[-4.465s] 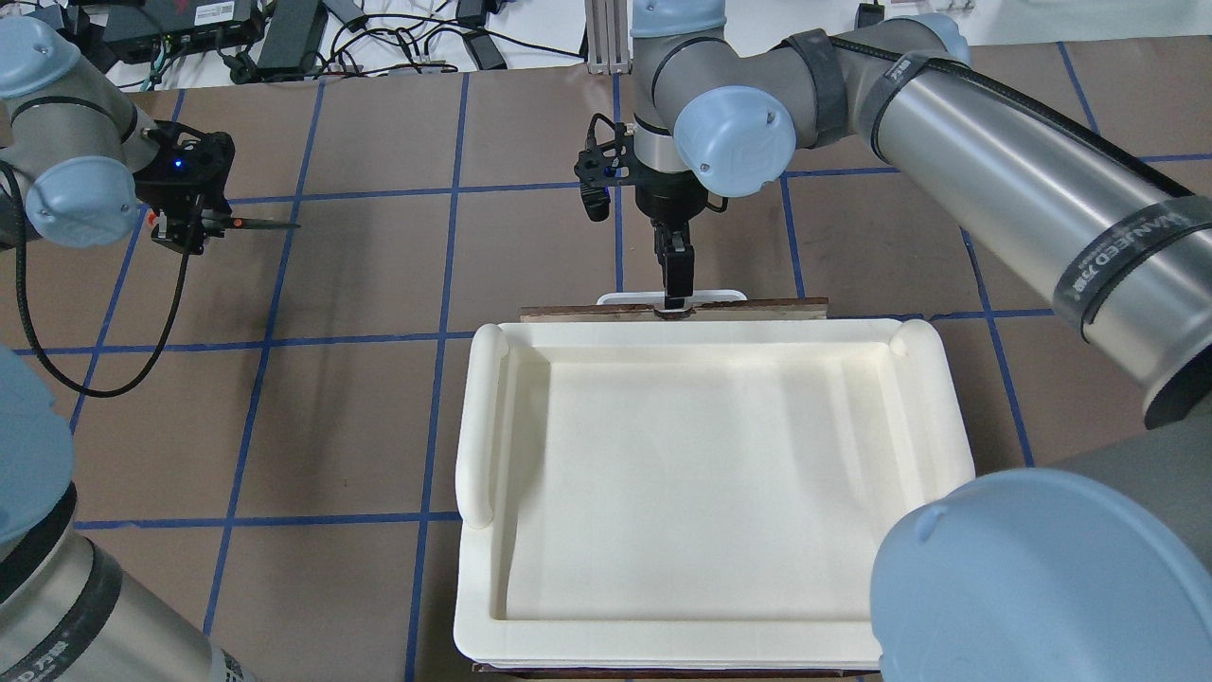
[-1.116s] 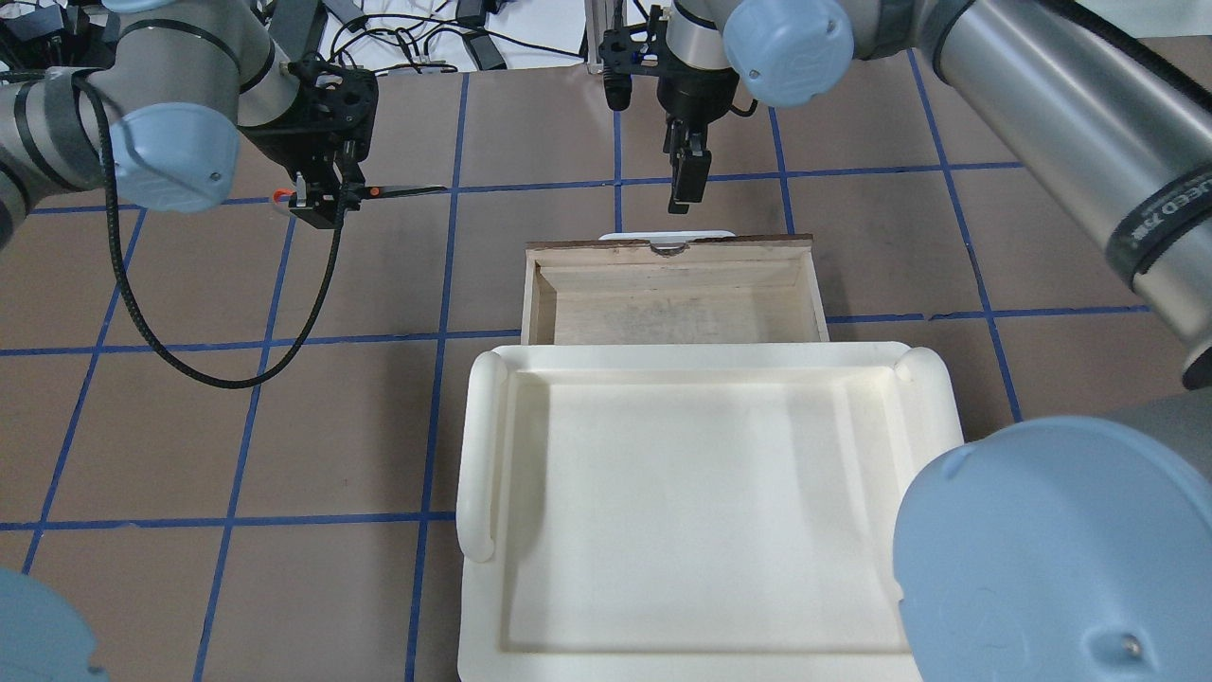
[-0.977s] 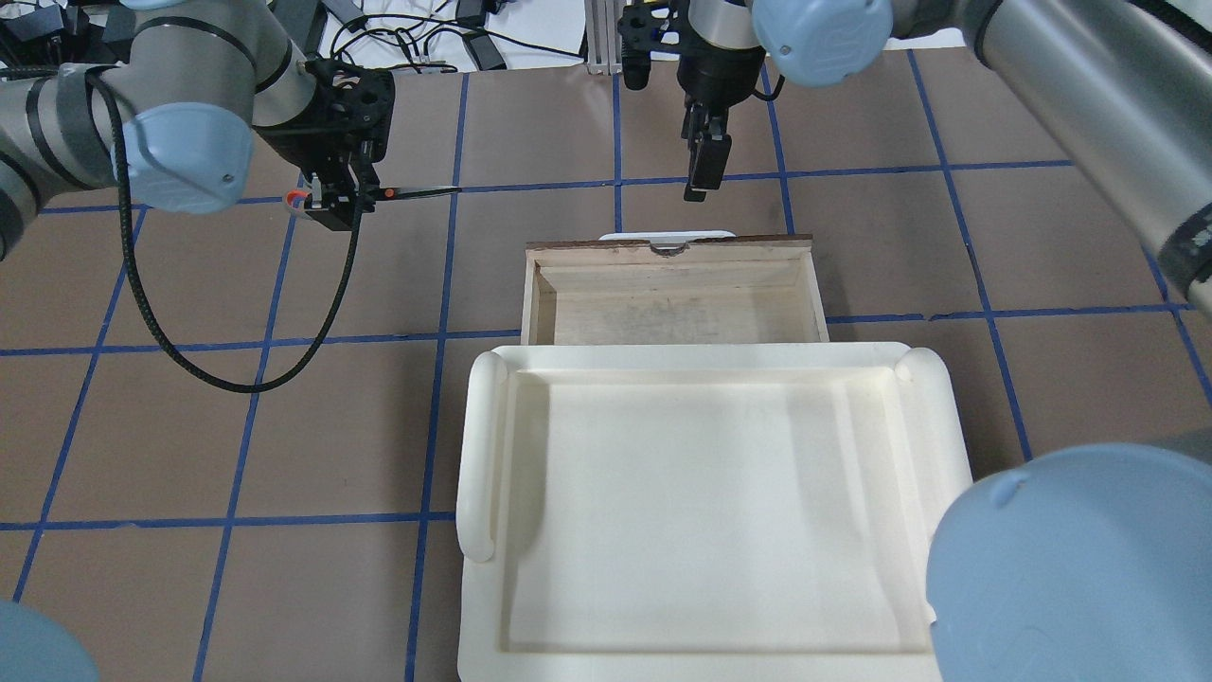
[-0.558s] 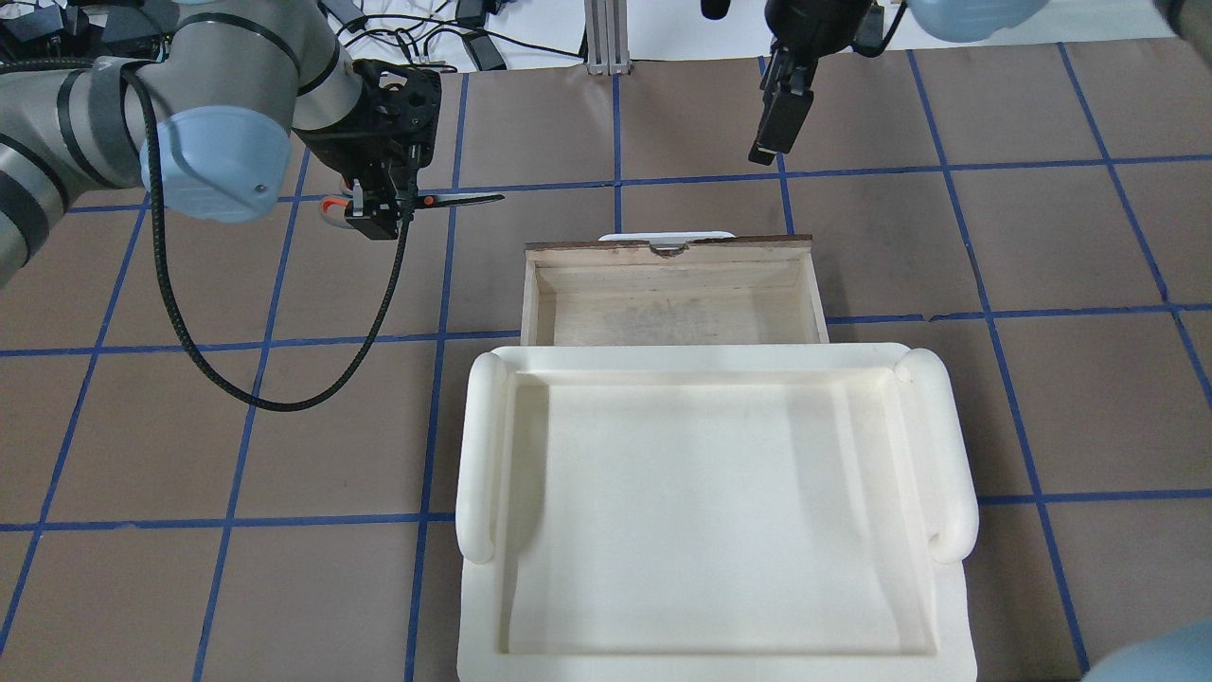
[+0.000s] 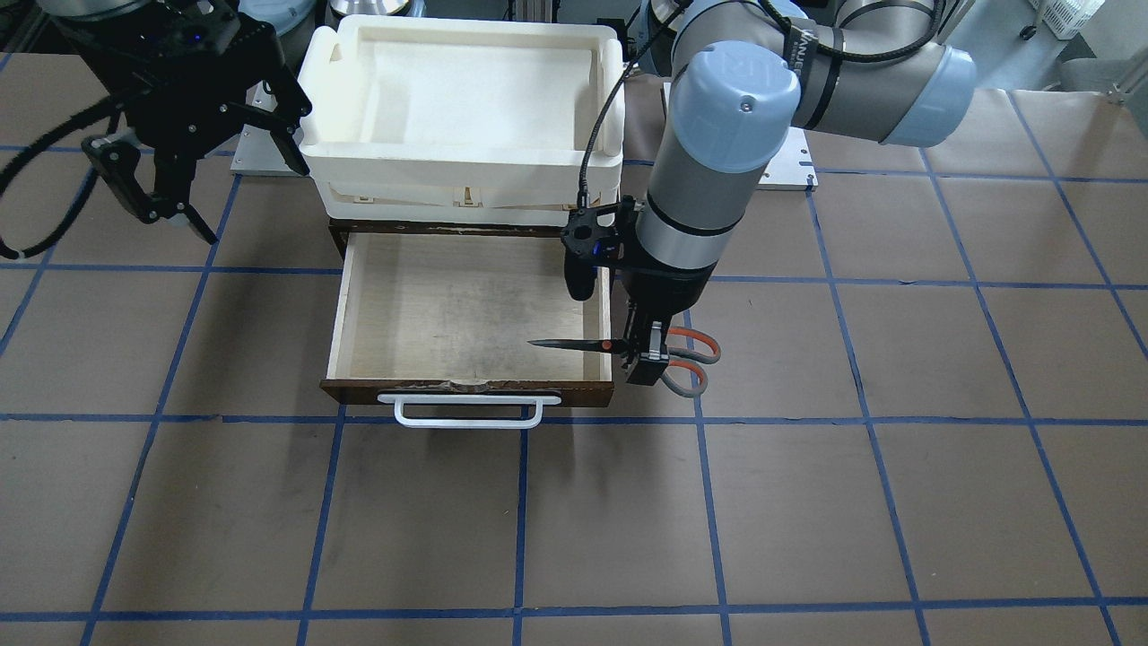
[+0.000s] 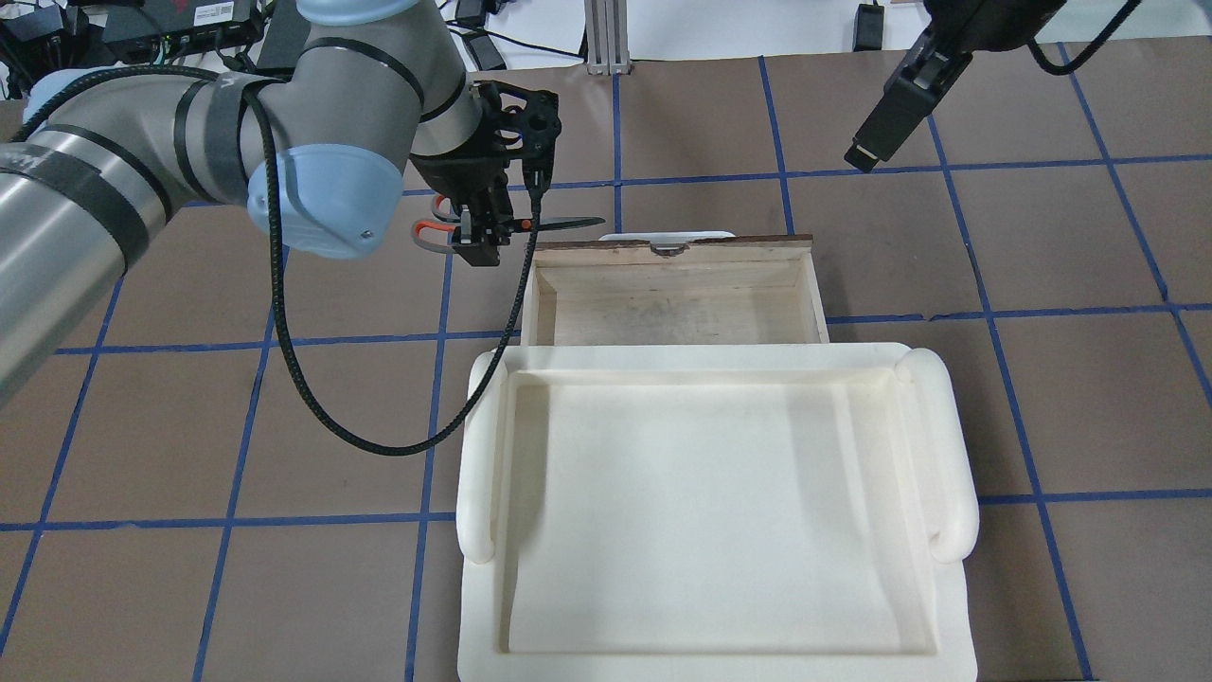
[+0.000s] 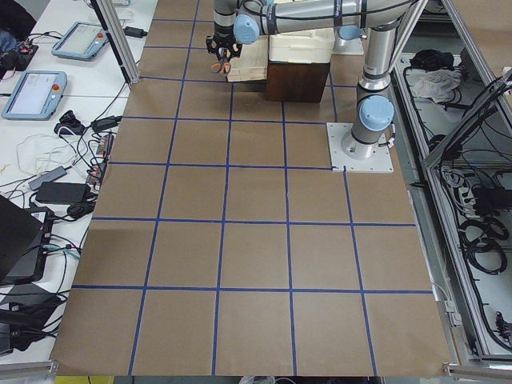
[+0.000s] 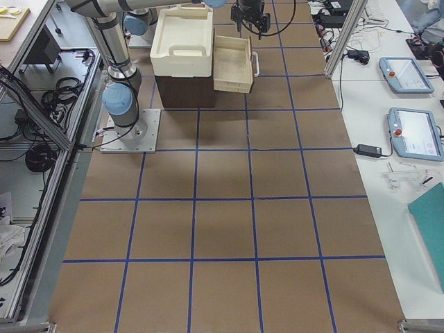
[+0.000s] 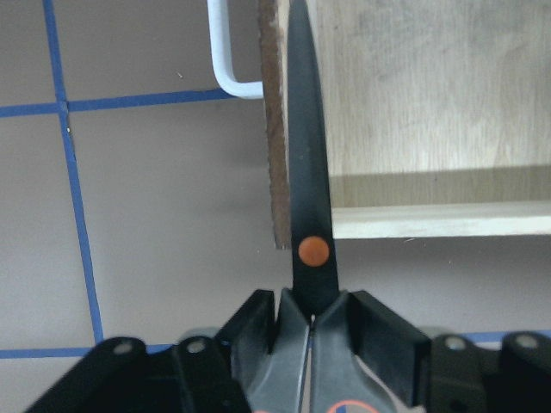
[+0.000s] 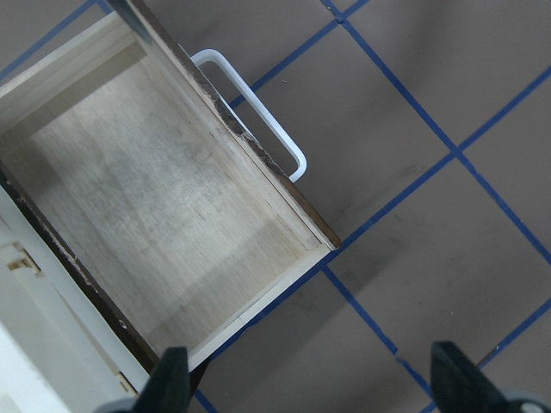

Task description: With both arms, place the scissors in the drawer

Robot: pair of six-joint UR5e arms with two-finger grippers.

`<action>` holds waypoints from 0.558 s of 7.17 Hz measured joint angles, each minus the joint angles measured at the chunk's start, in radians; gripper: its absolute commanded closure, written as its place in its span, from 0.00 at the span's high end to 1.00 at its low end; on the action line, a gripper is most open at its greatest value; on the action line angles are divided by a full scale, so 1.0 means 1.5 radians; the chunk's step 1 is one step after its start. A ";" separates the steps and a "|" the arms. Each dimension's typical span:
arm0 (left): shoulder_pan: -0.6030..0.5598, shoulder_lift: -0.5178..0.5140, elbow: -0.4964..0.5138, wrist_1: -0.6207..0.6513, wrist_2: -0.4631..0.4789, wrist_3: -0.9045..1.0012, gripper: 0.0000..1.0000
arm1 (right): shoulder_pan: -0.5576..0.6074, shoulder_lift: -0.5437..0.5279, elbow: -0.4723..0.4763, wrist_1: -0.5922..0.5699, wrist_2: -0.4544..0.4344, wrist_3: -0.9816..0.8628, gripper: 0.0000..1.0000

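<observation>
A brown table (image 6: 237, 426) marked with a blue tape grid fills the frame in the overhead view. At its centre a dark wooden drawer (image 6: 528, 303) stands open. Its pale plywood floor shows, and its white bar handle (image 5: 469, 411) faces the lower edge of the front-facing view. A white foam tray (image 6: 478, 445) sits on the cabinet just behind the drawer and fills the lower middle of the overhead view.

The left gripper (image 5: 647, 363) is right of centre in the front-facing view, beside the drawer's right-hand wall. Its fingers are clamped on the scissors (image 5: 574, 344) just behind the orange pivot dot. The scissors are held level. The orange-lined handles stick out to the right, over the table. The dark blades point left, across the drawer's front right corner. In the left wrist view the blade (image 9: 307, 172) runs along above the end of the front panel.

The right gripper (image 10: 314, 387) is in the upper left of the front-facing view, well apart from the drawer. Its fingers are spread wide and hold nothing.
</observation>
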 measured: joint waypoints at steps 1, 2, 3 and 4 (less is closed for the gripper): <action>-0.025 -0.001 0.000 0.001 -0.001 -0.010 0.00 | -0.005 -0.008 0.003 0.002 -0.002 0.079 1.00; -0.052 -0.008 -0.001 0.001 -0.004 -0.023 0.00 | -0.007 -0.012 0.003 0.004 -0.007 0.150 1.00; -0.072 -0.015 -0.001 0.002 -0.012 -0.032 0.00 | -0.009 -0.014 0.004 0.006 -0.011 0.211 1.00; -0.086 -0.020 -0.002 0.001 -0.025 -0.035 0.00 | -0.009 -0.015 0.004 0.014 -0.012 0.270 1.00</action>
